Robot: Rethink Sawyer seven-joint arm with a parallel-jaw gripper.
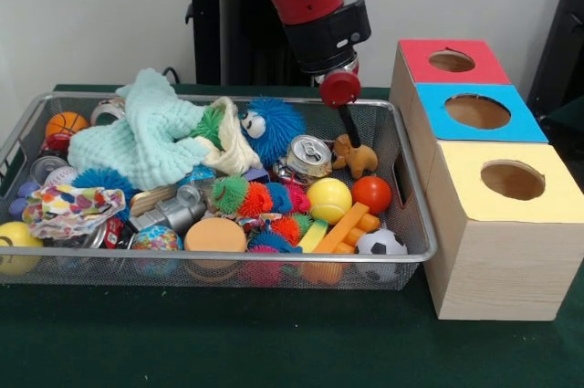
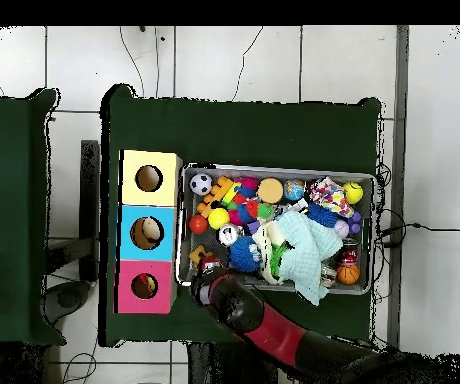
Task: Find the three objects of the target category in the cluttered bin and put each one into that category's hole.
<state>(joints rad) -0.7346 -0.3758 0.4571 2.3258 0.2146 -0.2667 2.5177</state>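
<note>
The bin (image 1: 91,269) is a long silver mesh basket full of toys, balls, cans and cloth; it also shows in the overhead view (image 2: 274,170). The hole (image 1: 451,60) is in the red top of the farthest wooden box, and in the overhead view (image 2: 144,286) something yellow shows inside it. My gripper (image 1: 350,137) hangs below a red round part, inside the bin's far right corner. It is just above a small brown toy animal (image 1: 358,160). It holds nothing. In the overhead view the arm's end (image 2: 216,288) covers it.
A blue-topped box (image 1: 477,111) and a yellow-topped box (image 1: 511,180) stand in a row with the red one, right of the bin. A soda can (image 1: 308,155), a blue fuzzy toy (image 1: 269,128), a yellow ball (image 1: 328,198) and a red ball (image 1: 371,194) lie near the gripper. A mint cloth (image 1: 146,137) covers the left middle.
</note>
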